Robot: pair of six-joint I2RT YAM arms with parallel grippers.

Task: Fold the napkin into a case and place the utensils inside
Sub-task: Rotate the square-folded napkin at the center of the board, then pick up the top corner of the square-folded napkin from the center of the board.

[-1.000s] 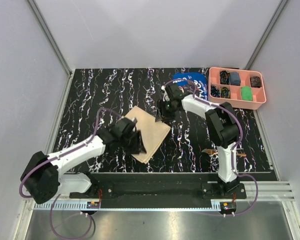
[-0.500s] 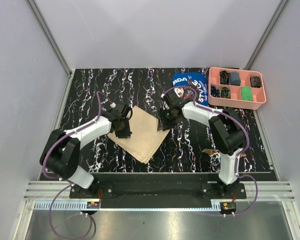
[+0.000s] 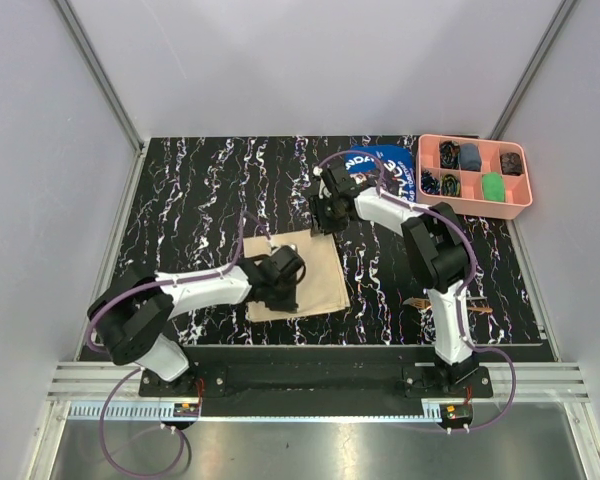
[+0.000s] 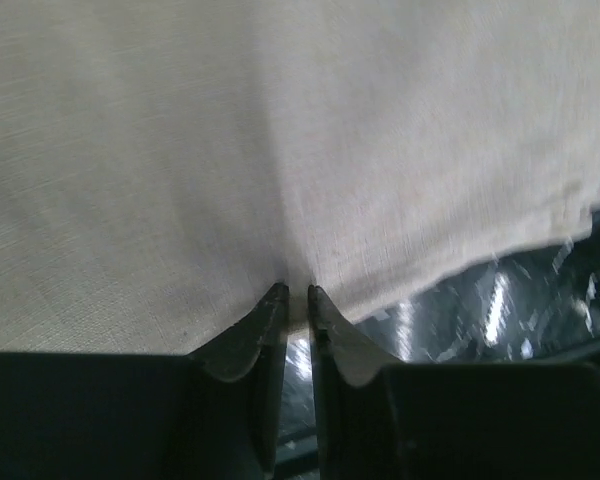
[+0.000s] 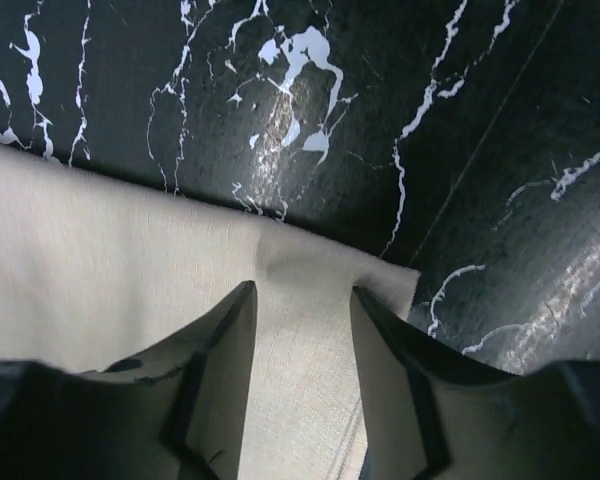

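Observation:
The plain beige napkin (image 3: pixel 315 272) lies flat on the black marbled table, near the middle front. My left gripper (image 3: pixel 280 283) is at its near left edge. In the left wrist view this gripper (image 4: pixel 296 291) is shut on the napkin's (image 4: pixel 280 130) edge. My right gripper (image 3: pixel 324 216) is at the napkin's far right corner. In the right wrist view it (image 5: pixel 300 293) is open, its fingers (image 5: pixel 235 320) straddling the corner of the napkin (image 5: pixel 100 260). A brown utensil-like piece (image 3: pixel 417 301) shows beside the right arm's base, mostly hidden.
A blue printed cloth (image 3: pixel 382 166) lies at the back right, behind the right arm. A pink compartment tray (image 3: pixel 477 201) with small items stands at the far right corner. The enclosure's walls edge the table (image 3: pixel 190 190).
My left gripper has moved from the napkin's far left side to its near left edge. The napkin has turned from a diamond to a squarer, flatter patch. My right gripper has shifted slightly farther back.

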